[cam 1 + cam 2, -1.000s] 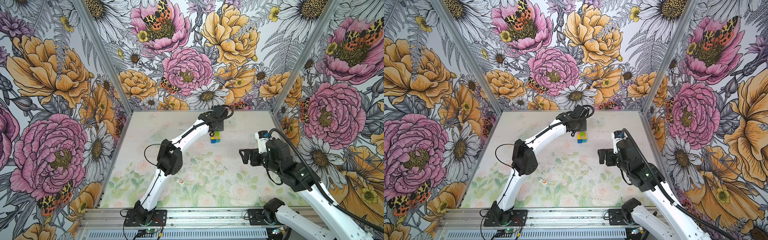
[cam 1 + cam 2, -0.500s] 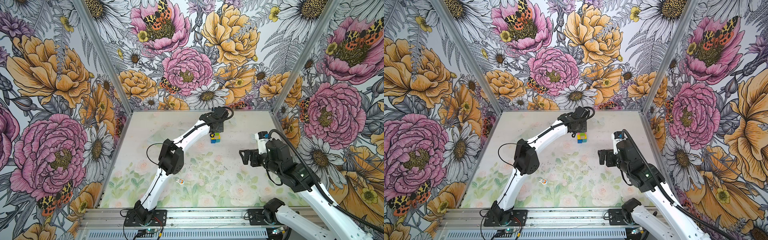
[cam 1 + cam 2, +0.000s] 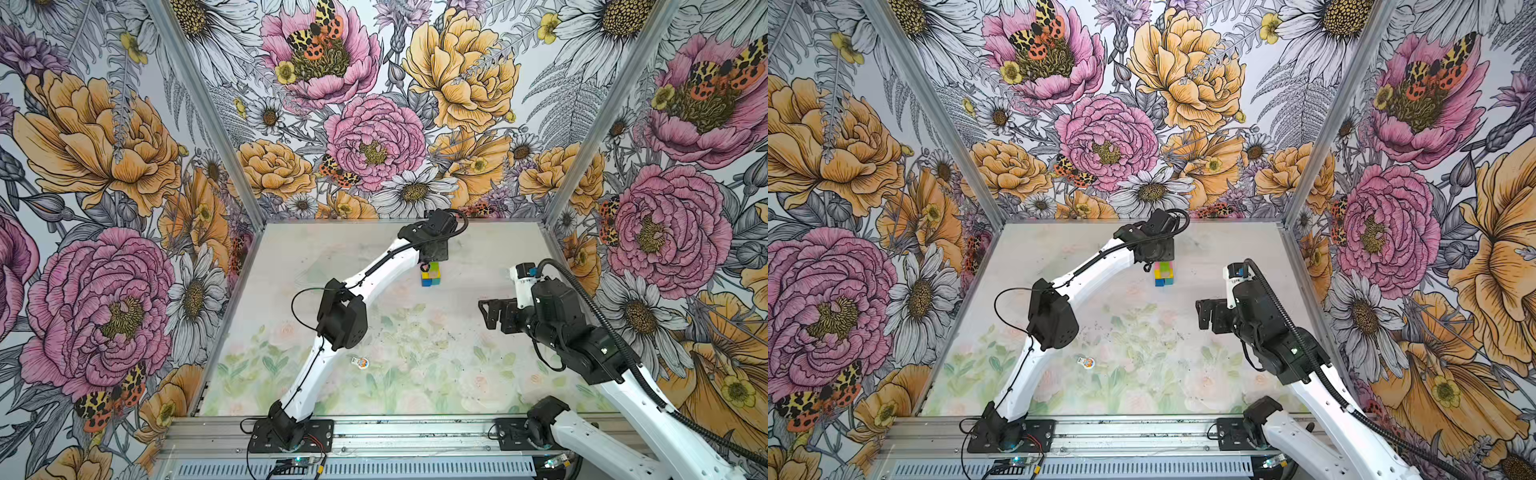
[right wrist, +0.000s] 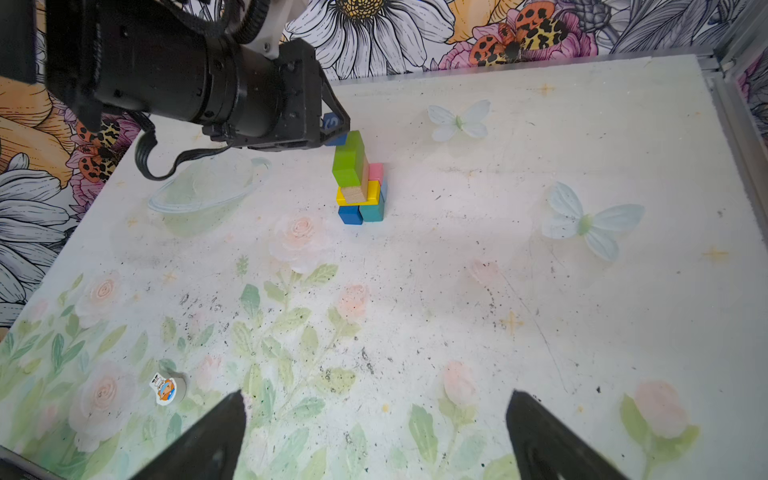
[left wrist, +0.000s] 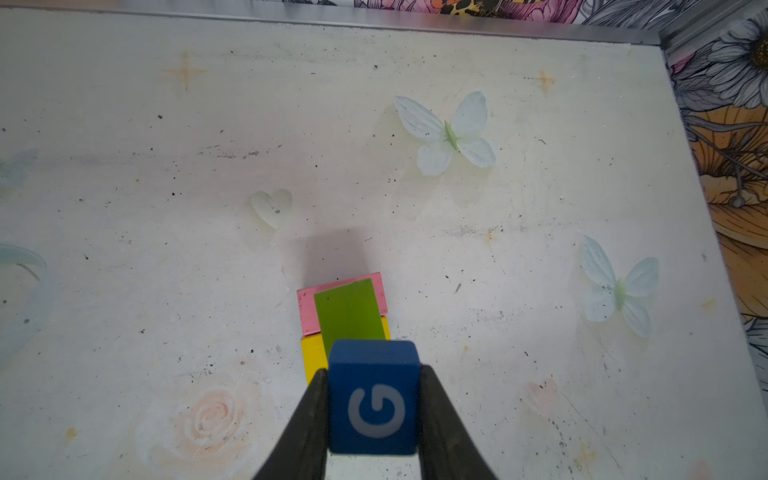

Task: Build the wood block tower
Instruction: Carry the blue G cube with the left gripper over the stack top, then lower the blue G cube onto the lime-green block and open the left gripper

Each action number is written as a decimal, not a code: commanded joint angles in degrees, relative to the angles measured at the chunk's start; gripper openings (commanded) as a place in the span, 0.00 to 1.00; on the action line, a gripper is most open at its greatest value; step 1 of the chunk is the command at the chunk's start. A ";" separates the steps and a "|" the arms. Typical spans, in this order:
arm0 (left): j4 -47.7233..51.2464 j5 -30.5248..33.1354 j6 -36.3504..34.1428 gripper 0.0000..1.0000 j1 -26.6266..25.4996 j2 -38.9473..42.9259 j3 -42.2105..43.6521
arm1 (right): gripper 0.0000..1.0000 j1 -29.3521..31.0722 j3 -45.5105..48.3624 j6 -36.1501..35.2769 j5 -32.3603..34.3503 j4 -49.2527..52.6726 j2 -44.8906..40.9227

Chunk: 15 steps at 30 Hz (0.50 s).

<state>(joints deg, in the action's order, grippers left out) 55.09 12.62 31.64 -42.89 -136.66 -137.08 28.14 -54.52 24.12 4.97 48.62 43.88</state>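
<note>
The tower (image 3: 431, 275) (image 3: 1164, 274) stands at the back middle of the table. In the right wrist view it (image 4: 359, 183) has a dark blue and a teal cube lowest. Above them are yellow, bare-wood and pink bricks, and a green brick (image 4: 348, 158) lies topmost. My left gripper (image 5: 372, 374) (image 3: 424, 266) is shut on a dark blue cube (image 5: 373, 399) (image 4: 332, 122) marked with a white letter. It hangs at the green brick's (image 5: 349, 309) upper edge; contact cannot be told. My right gripper (image 4: 374, 399) (image 3: 486, 313) stands open and holds nothing, well in front of the tower.
A small round sticker (image 3: 360, 362) (image 4: 165, 388) lies on the mat near the front left. Flowered walls with metal frame posts (image 3: 582, 137) close in the table on three sides. A metal rail (image 3: 415, 428) runs along the front edge.
The left arm has shifted only a little over the tower, still shut on the blue cube. The right arm has not moved.
</note>
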 commanded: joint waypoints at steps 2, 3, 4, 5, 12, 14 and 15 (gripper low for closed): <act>0.28 1.13 0.78 0.29 -0.01 -1.68 -1.69 | 1.00 -0.40 0.28 -1.04 1.44 -0.91 -0.49; 0.27 1.15 0.79 0.29 0.00 -1.76 -1.66 | 1.00 -0.50 0.28 -1.06 1.44 -0.96 -0.46; 0.30 1.09 0.79 0.29 0.00 -1.81 -1.70 | 1.00 -0.50 0.29 -1.01 1.42 -0.94 -0.46; 0.37 1.11 0.78 0.29 0.00 -1.81 -1.57 | 1.00 -0.52 0.28 -1.07 1.42 -0.91 -0.46; 0.48 1.04 0.88 0.29 0.00 -1.90 -1.07 | 1.00 -0.61 0.21 -1.07 1.25 -0.89 -0.44; 0.50 1.06 0.90 0.29 0.00 -1.83 -0.95 | 1.00 -0.69 0.25 -1.01 1.23 -0.89 -0.46; 0.52 1.04 0.88 0.29 -0.06 -1.77 -1.04 | 1.00 -0.69 0.29 -1.02 1.12 -0.90 -0.46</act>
<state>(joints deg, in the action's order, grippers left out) 55.55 12.62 31.64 -42.89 -138.39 -137.16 28.03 -54.52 23.92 4.97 48.62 43.88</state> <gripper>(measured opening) 0.324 0.996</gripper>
